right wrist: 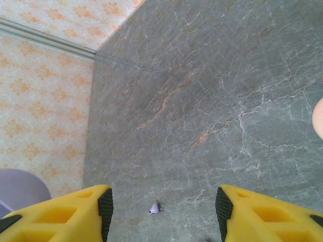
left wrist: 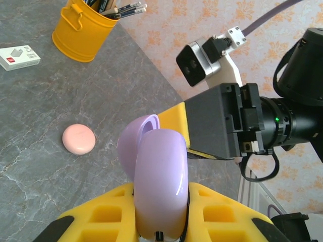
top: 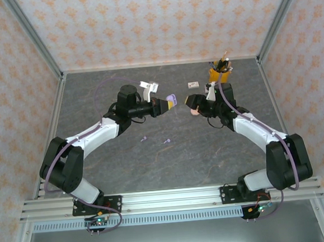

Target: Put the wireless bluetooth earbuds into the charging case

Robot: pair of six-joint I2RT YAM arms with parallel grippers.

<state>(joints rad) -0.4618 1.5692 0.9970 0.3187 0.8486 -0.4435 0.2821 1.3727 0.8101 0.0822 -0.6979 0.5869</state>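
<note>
A lab test booth: patterned wallpaper panels (top: 143, 21) in aluminium framing (top: 34, 34) around a grey tabletop (top: 171, 165).

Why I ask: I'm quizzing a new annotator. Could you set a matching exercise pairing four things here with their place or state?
Things:
1. lilac charging case
2. pink charging case
3. yellow bucket
4. right hand

Place or state:
A. lying on the table
B. open, holding nothing
C. gripped in the left hand
D. holding pencils

Pairs: 1-C, 2-A, 3-D, 4-B
</note>
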